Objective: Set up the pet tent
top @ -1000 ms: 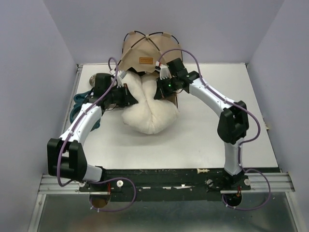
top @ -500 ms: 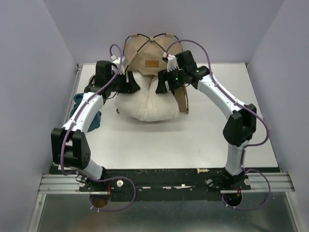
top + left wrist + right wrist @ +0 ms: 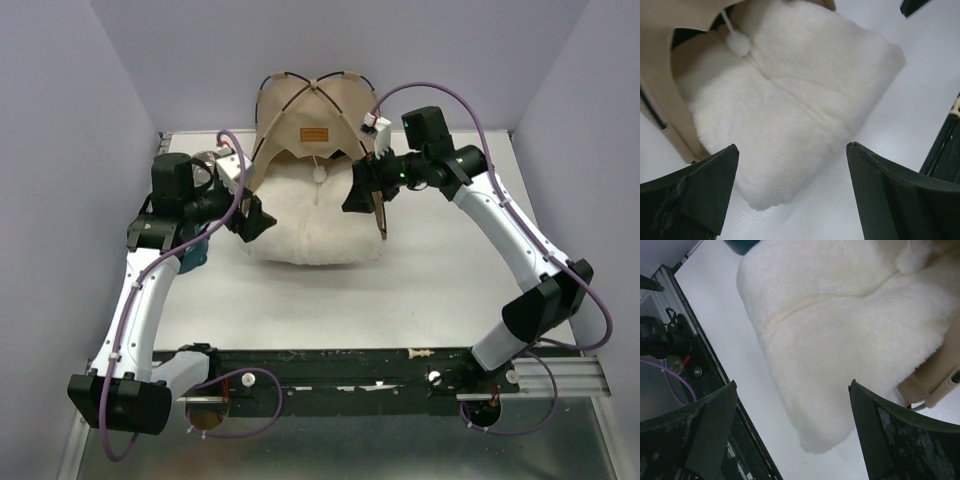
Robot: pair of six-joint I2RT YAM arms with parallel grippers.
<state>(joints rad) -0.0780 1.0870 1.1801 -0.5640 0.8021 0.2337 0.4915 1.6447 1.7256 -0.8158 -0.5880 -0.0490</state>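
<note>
The pet tent (image 3: pixel 310 105) stands upright at the back of the table, tan fabric arched over crossed black poles, with an orange-brown label (image 3: pixel 313 134). Its white pom-pom (image 3: pixel 319 173) hangs in the doorway, also seen as the pom-pom (image 3: pixel 738 44) in the left wrist view. A white fluffy cushion (image 3: pixel 310 225) lies in the tent mouth, its front half sticking out. My left gripper (image 3: pixel 250 218) is open just left of the cushion (image 3: pixel 790 110). My right gripper (image 3: pixel 360 190) is open at its right, above the cushion (image 3: pixel 840 325). Neither holds anything.
A teal object (image 3: pixel 195 250) lies on the table's left side, under my left arm. A small white piece (image 3: pixel 420 353) rests on the black rail at the near edge. Grey walls close in the table on the left, right and back.
Both grippers have opened, let go of the cushion and drawn outward and up. The cushion now lies flatter and further back in the tent mouth, and the tent stands more upright.
</note>
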